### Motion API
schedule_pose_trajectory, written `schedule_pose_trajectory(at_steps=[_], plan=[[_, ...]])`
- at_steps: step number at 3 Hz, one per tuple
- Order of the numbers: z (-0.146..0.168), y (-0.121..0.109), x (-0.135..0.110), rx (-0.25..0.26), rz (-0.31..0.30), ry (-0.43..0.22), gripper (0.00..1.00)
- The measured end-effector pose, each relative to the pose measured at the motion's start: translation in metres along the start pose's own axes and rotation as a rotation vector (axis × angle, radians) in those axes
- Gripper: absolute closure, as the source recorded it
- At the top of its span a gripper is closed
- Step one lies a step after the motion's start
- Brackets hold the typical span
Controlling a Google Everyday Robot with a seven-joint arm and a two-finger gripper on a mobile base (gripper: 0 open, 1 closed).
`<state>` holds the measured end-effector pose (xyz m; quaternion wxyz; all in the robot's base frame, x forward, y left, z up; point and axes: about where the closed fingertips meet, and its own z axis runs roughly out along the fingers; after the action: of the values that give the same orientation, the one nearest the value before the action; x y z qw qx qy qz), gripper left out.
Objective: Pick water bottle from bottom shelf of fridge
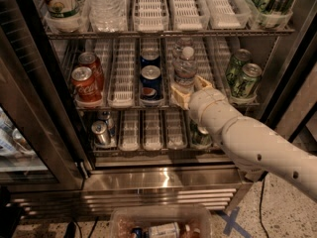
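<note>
The water bottle (184,66), small, clear and ribbed with a white cap, stands upright in a white lane tray on the middle shelf (124,104) of the fridge (163,180), right of centre. A second similar bottle stands behind it. My gripper (191,89) is at the bottle's base, at the shelf's front edge. Its tan fingers (179,96) are closed on the bottle's foot, one on each side, and the bottle stands on the shelf. My white arm (257,143) reaches in from the lower right.
Red cola cans (85,82) stand at the shelf's left, blue Pepsi cans (150,79) just left of the bottle, green cans (244,77) at the right. A lower rack holds silver cans (101,131). A big clear bottle (105,4) stands above. The open glass door (39,113) is at left. A plastic bin (158,222) lies on the floor.
</note>
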<state>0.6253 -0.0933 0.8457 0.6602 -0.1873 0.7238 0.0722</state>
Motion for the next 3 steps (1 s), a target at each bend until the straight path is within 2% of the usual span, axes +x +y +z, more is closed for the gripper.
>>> schedule_pose_trajectory(at_steps=[1, 3], plan=[[0.0000, 0.0000, 0.0000, 0.000, 0.000, 0.000, 1.00], [-0.0060, -0.0022, -0.0049, -0.004, 0.016, -0.022, 1.00]])
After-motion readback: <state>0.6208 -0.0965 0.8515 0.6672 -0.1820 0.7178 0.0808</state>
